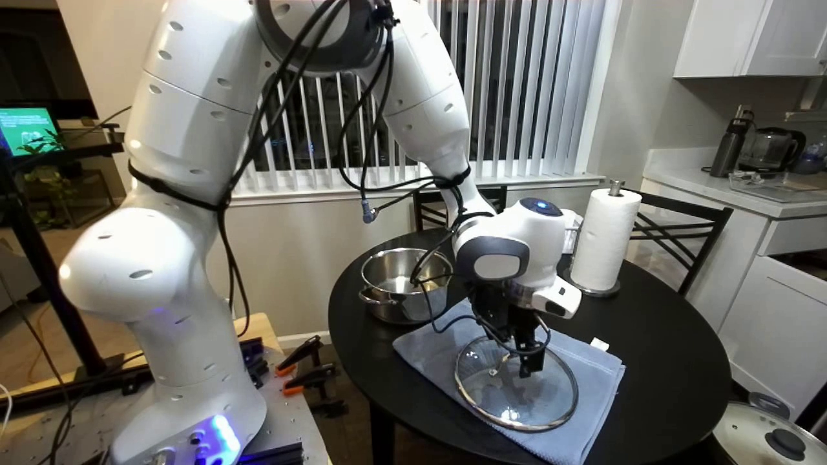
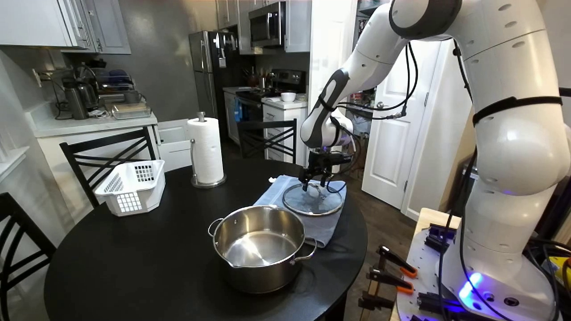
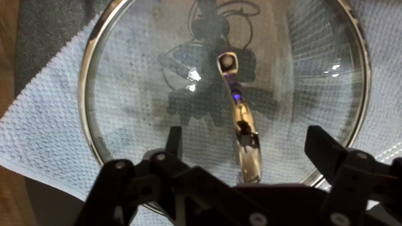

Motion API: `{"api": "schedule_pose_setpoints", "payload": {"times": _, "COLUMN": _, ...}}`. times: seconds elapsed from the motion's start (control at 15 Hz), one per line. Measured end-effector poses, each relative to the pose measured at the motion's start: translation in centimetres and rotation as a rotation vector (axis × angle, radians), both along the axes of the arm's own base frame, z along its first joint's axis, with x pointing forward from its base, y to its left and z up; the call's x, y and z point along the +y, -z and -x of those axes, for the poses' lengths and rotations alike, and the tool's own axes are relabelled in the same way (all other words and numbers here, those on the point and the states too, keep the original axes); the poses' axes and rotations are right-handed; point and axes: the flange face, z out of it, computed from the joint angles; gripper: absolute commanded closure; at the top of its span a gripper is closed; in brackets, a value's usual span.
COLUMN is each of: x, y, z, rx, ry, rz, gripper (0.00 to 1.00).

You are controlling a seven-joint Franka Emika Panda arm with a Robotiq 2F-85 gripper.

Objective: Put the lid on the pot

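The clear-glass lid point(image 1: 546, 403) has a metal rim and lies flat on a blue-grey cloth point(image 1: 591, 368). The lid also shows in an exterior view point(image 2: 312, 206) and fills much of the wrist view point(image 3: 135, 94). Its arched shiny metal handle point(image 3: 243, 116) stands up at its middle. My gripper point(image 3: 245, 138) is open, pointing down over the lid, one finger on each side of the handle, touching neither. It also shows in both exterior views point(image 1: 517, 354) point(image 2: 314, 183). The steel pot point(image 1: 410, 307) stands uncovered beside the cloth, its bare inside seen in an exterior view point(image 2: 263, 274).
A paper towel roll on a stand point(image 1: 606, 239) point(image 2: 206, 151) and a white plastic basket point(image 2: 134, 187) stand on the round black table point(image 2: 147, 267). Loose cables point(image 1: 446, 323) hang from my wrist near the pot and lid. Chairs point(image 2: 109, 156) stand around the table.
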Motion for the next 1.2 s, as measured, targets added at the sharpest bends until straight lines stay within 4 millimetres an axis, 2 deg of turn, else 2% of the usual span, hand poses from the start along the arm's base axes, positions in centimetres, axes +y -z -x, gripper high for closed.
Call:
{"api": "schedule_pose_setpoints", "payload": {"times": 0.33, "x": -0.4, "y": -0.1, "z": -0.1, "rx": 0.014, "ry": -0.034, "rz": 0.043, "gripper": 0.0}}
{"api": "schedule_pose_setpoints", "payload": {"times": 0.87, "x": 1.7, "y": -1.1, "z": -2.0, "rx": 0.06, "ry": -0.111, "rz": 0.077, "gripper": 0.01}}
{"api": "schedule_pose_setpoints", "payload": {"times": 0.93, "x": 1.7, "y": -1.1, "z": -2.0, "rx": 0.068, "ry": -0.112, "rz": 0.073, "gripper": 0.18}}
{"api": "schedule_pose_setpoints", "payload": {"times": 1.0, "x": 1.7, "y": -1.0, "z": -2.0, "rx": 0.074, "ry": -0.112, "rz": 0.07, "gripper": 0.27}}
{"api": "schedule_pose_setpoints", "payload": {"times": 1.2, "x": 1.5, "y": -0.9, "z": -1.7, "rx": 0.093, "ry": -0.109, "rz": 0.063, "gripper": 0.48}}
